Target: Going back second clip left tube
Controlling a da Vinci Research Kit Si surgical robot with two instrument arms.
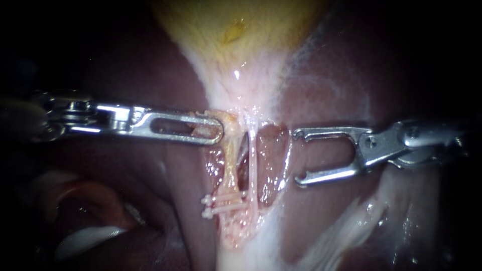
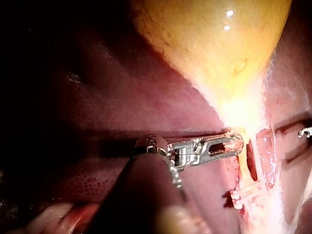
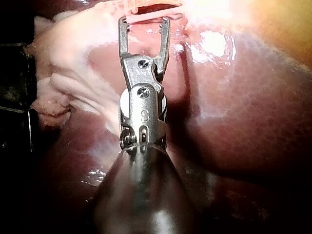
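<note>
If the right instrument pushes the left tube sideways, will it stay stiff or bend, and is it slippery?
Probably floppy: the left tube is a thin strand, held taut by the left instrument gripping its upper end. Likely slippery, since the tissue around it glistens wet. Perhaps fragile: two clips pinch it, so a gentle push seems wiser.

I find no label, brand, number or sign to read on the liver [image 1: 145, 190] or the gallbladder [image 1: 241, 30]. The only marking is a small stamp on my right instrument [image 3: 145, 22], at its joint.
</note>
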